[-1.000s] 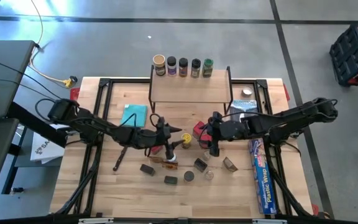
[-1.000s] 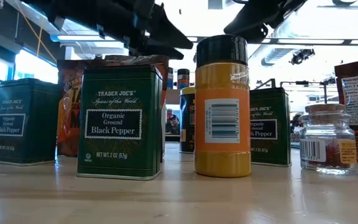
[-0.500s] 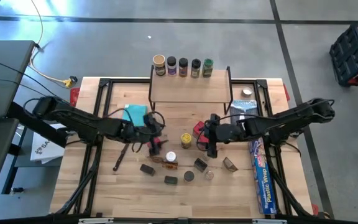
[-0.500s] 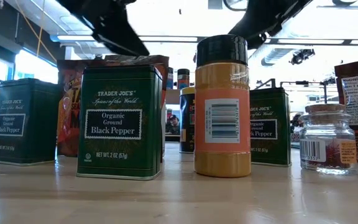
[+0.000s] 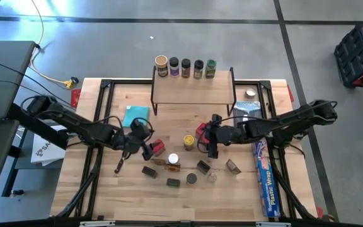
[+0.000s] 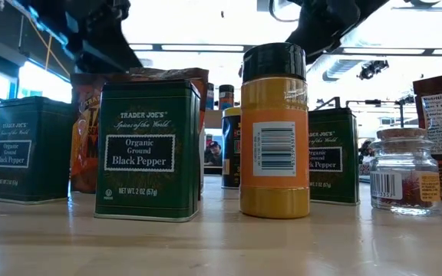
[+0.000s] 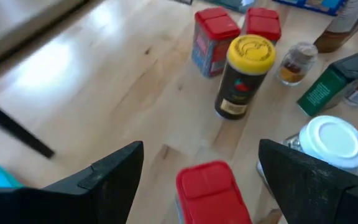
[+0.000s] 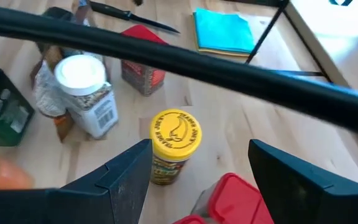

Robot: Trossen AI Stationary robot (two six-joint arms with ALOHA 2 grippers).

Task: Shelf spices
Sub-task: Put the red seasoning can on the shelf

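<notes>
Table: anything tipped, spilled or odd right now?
No spill shows. The dark tins near the white-lidded jar stand upright, and the yellow-lidded jar stands upright too. Nothing stands out.

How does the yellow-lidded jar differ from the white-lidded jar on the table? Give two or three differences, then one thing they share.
The yellow-lidded jar has a printed yellow cap and a dark body; the white-lidded jar has a plain white cap and a clear body showing pale contents. The yellow-lidded jar stands on open table, while the white-lidded jar stands crowded against packets and tins. Both are round, upright, closed, and not yet on the shelf.
</notes>
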